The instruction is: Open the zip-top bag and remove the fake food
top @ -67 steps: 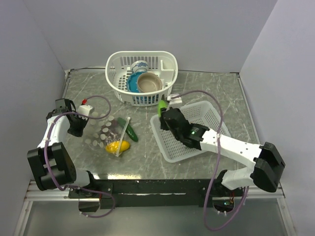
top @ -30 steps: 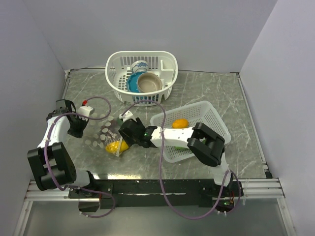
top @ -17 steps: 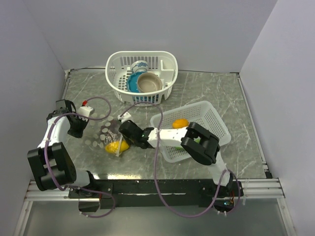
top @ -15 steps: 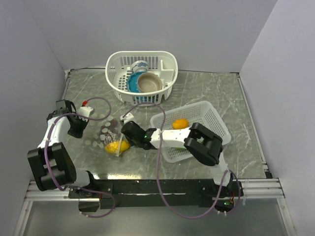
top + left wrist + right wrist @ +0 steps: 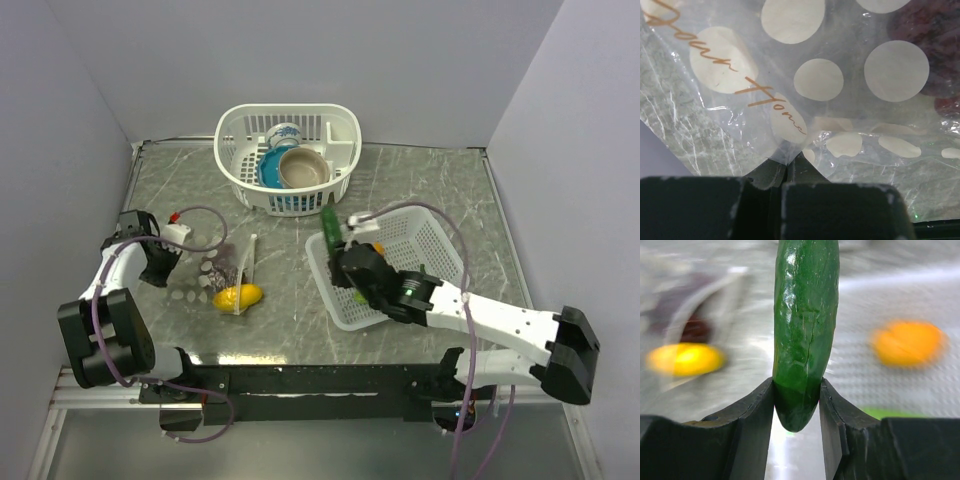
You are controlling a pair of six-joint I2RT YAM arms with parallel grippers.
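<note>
The zip-top bag (image 5: 212, 268) lies at the left, clear with pale dots, its whitish zip strip (image 5: 247, 272) on the right side. A yellow fruit (image 5: 238, 296) and dark grapes (image 5: 226, 262) lie in it. My left gripper (image 5: 160, 264) is shut on the bag's left corner; in the left wrist view the film (image 5: 815, 80) is pinched between the shut jaws of that gripper (image 5: 787, 167). My right gripper (image 5: 335, 240) is shut on a green cucumber (image 5: 328, 219) and holds it upright at the mesh tray's left edge; the right wrist view shows this cucumber (image 5: 805, 330) clamped in the gripper (image 5: 796, 405).
A white mesh tray (image 5: 440, 240) at the right holds an orange fruit (image 5: 908, 342) and a green piece (image 5: 895, 412). A white basket (image 5: 232, 160) at the back holds a blue bowl (image 5: 272, 172) and a brown bowl (image 5: 303, 168).
My right gripper was reaching to the bag's mouth; now it has pulled back right and up with the green cucumber in it. The bag has shifted slightly.
</note>
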